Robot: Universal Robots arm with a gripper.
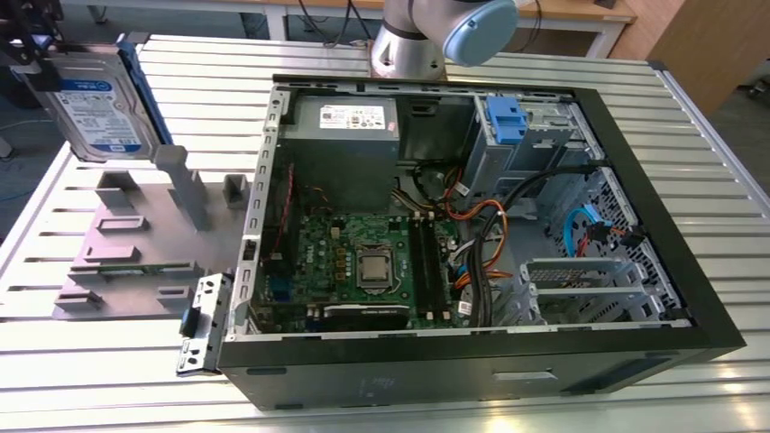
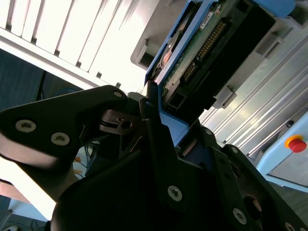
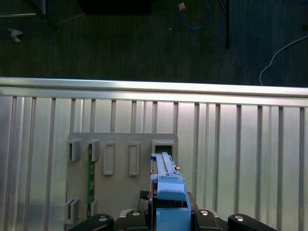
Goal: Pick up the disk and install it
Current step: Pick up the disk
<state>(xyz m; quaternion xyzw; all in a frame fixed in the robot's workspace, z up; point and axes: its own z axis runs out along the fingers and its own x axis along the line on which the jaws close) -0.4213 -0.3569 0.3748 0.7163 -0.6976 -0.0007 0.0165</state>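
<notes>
One disk point(image 1: 103, 104), and it's clamped tight in my gripper point(image 1: 34, 50)! In the exterior view it hangs in the air at the exterior view's far left, label facing the camera, over the grey holder plate point(image 1: 132, 225) on the slatted table point(image 1: 96, 379). Well apart, toward the exterior view's right, the open computer case point(image 1: 481, 383) shows its motherboard point(image 1: 361, 262) and power supply point(image 1: 343, 135).

Second wrist view: my black fingers point(image 2: 154, 130) pinch the blue carrier frame at one end of the disk point(image 2: 211, 38), green circuit board and connector in plain sight. A red button point(image 2: 295, 142) sits off to the side.

First wrist view: I'm looking straight along the disk's edge point(image 3: 167, 192), blue frame squeezed in the gripper point(image 3: 166, 216), grey plate point(image 3: 120, 192) beneath, table slats point(image 3: 240, 159) running to the dark floor point(image 3: 144, 43).
</notes>
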